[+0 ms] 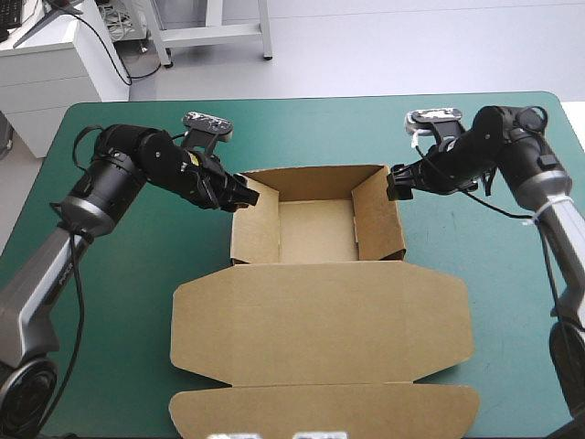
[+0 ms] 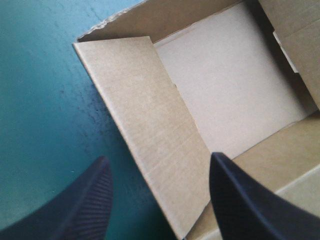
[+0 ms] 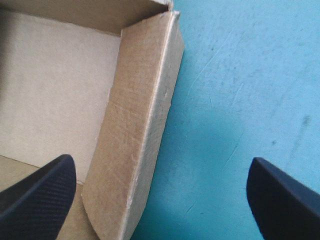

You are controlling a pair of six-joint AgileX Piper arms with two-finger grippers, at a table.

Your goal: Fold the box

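- The left gripper [image 1: 245,194] sits at the far left corner of the box [image 1: 315,274]. Its jaws are wide, with one finger over the cover outside the box and the other over the board inside.
- The left wall [image 2: 150,125] stands raised, and its end falls between those fingers. I cannot tell whether anything touches it.
- The box lies mid-table as an open tray [image 1: 315,229]. The back wall is up, and the lid [image 1: 320,329] lies flat on the near side of the tray, with its front flap [image 1: 324,407] nearest the table's edge.
- The right wall [image 3: 135,135] is also raised. It sits between the spread fingers, closer to the one inside the box.
- The right gripper [image 1: 398,181] is at the far right corner of the box, jaws wide and gripping nothing.
- As I judge it, the step in hand is setting the side walls. The next move calls for the left gripper to draw away from its wall, squarely, so the tray does not skid or twist.
- The teal-green cover [image 1: 498,274] shows bare on either side of the box, which leaves both arms room to work.
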